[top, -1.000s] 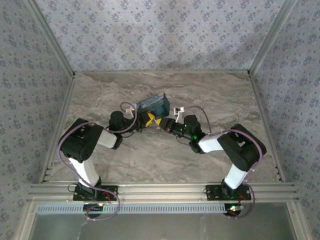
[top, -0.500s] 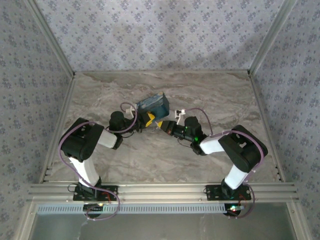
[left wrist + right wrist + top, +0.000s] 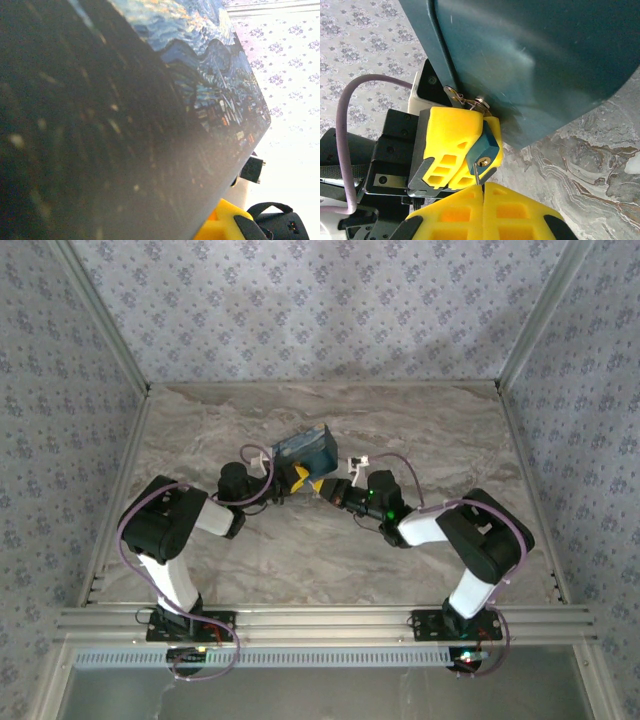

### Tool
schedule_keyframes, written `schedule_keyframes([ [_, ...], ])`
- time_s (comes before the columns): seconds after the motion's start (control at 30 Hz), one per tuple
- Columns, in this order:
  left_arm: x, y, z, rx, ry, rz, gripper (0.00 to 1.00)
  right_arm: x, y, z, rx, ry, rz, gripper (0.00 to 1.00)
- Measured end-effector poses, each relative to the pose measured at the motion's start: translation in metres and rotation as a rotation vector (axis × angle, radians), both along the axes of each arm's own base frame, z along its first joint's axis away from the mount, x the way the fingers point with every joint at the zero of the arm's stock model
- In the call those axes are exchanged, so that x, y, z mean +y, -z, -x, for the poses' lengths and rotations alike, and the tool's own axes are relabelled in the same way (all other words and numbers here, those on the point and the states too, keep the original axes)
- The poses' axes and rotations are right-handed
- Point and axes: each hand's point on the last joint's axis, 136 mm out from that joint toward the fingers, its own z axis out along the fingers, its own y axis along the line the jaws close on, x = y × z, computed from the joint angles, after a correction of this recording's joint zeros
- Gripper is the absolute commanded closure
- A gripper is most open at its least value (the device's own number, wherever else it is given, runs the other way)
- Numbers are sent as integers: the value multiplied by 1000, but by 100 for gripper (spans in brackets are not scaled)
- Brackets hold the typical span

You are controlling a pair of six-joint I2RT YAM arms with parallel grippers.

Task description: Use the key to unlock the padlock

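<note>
In the right wrist view a teal padlock (image 3: 487, 141) with a brass keyhole (image 3: 483, 161) sits clamped between the yellow fingers (image 3: 446, 134) of my left gripper (image 3: 297, 478), which is shut on it. Its shackle end meets the metal hasp (image 3: 470, 102) of the dark blue box (image 3: 535, 55). My right gripper (image 3: 482, 192) is shut on the key (image 3: 477, 176). The thin blade sticks up from between the pads. Its tip lies against the padlock's face just left of the keyhole. From above, both grippers meet under the box (image 3: 306, 448).
The painted box (image 3: 125, 125) stands close in front of the left wrist camera, with a yellow finger (image 3: 220, 224) below it. The marble table (image 3: 420, 420) runs out to patterned walls and metal rails. A purple cable (image 3: 350, 105) loops beside the left wrist.
The right wrist has shifted very slightly beside the padlock. Both grips and the box look unchanged.
</note>
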Motion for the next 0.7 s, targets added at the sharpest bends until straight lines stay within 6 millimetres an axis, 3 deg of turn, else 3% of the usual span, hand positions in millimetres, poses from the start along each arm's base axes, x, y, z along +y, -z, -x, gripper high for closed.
schedule_keyframes([
  [0.7,4,-4,-3,-3,-17,18,100,5,-1,-8,-24,-22,22,100],
])
